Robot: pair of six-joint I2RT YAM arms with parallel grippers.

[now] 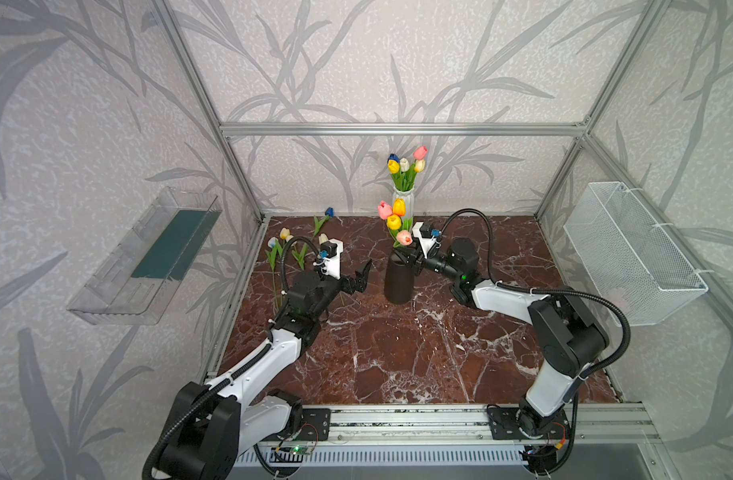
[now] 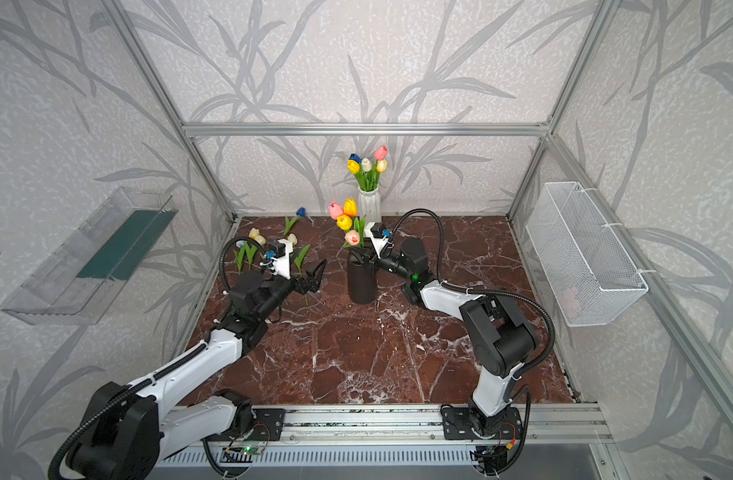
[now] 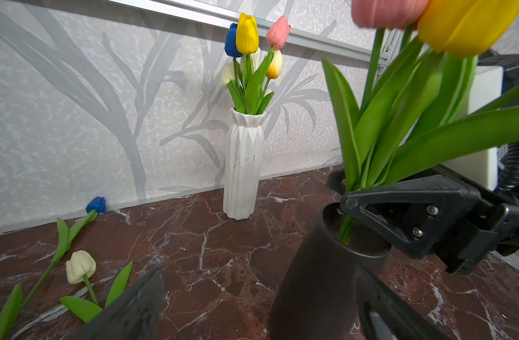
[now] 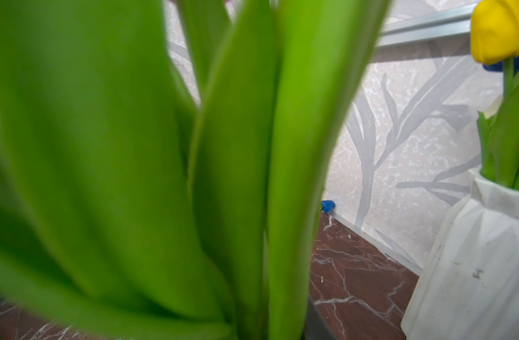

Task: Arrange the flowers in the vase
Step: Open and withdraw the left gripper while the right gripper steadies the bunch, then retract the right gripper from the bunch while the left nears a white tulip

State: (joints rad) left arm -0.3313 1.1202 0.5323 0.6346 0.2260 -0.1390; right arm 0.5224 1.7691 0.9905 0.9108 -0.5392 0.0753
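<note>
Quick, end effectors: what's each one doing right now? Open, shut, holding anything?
Left end effector: open, empty.
Right end effector: jaws either side of the tulips at the black vase mouth; grip cannot be told.

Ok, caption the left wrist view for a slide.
Right gripper at mouth of tall black vase, tulip stems between its jaws.

A red-brown marble-patterned tabletop (image 1: 398, 353) lies inside an aluminium frame (image 1: 398, 129). Behind it and to both sides rise pale walls (image 1: 356, 62) papered with grey leaves. Left of it hangs a clear plastic tray (image 1: 107, 291); right of it, a white wire basket (image 1: 630, 257). The light is soft and even.
</note>
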